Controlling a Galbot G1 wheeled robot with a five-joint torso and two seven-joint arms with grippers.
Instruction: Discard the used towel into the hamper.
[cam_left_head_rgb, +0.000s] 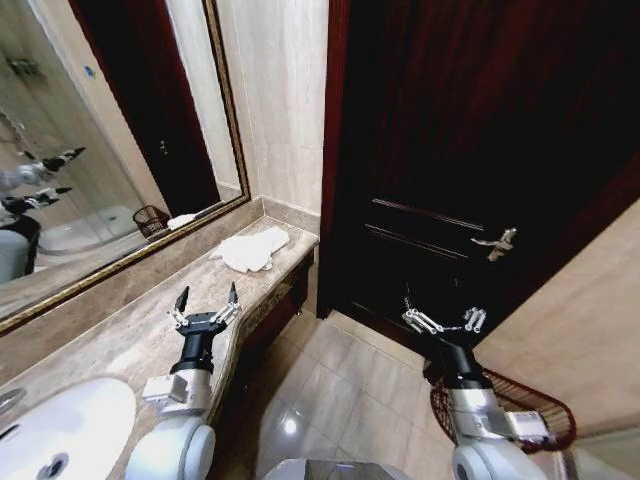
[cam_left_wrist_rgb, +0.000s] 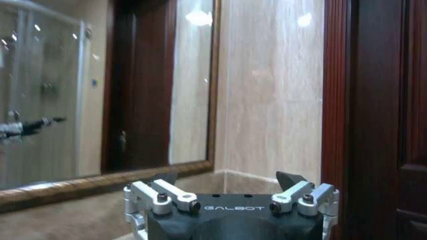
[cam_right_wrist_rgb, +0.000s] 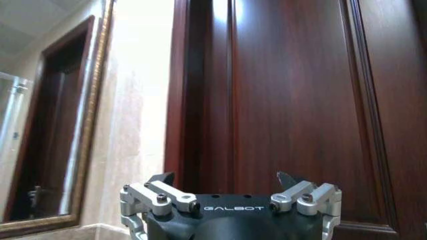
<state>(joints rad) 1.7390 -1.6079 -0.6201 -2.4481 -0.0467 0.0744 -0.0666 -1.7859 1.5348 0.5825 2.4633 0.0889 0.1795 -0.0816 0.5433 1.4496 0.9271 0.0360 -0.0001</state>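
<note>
A crumpled white towel (cam_left_head_rgb: 251, 249) lies on the marble desk (cam_left_head_rgb: 120, 335) near its far end, close to the corner where the tiled wall meets a dark wooden door (cam_left_head_rgb: 480, 150). It looks soft, light and limp, bunched into loose folds with no stiff edge, so I judge it will sag and trail when lifted. The best hold is probably a pinch on the raised, thickest bunch in the middle, gathering several layers at once, not a thin corner that could slip free. My left end effector (cam_left_head_rgb: 207, 296) hovers above the desk, well short of the towel, fingers spread wide and holding nothing. A gold-framed mirror (cam_left_head_rgb: 100, 130) runs along the wall behind the desk, and a white sink (cam_left_head_rgb: 60, 425) sits at the near end. My right end effector (cam_left_head_rgb: 445, 320) hangs over the tiled floor in front of the door, also spread wide and empty. The hamper (cam_left_head_rgb: 545, 410), a dark red-brown openwork basket, stands on the floor just beside my right arm, well apart from the towel.
</note>
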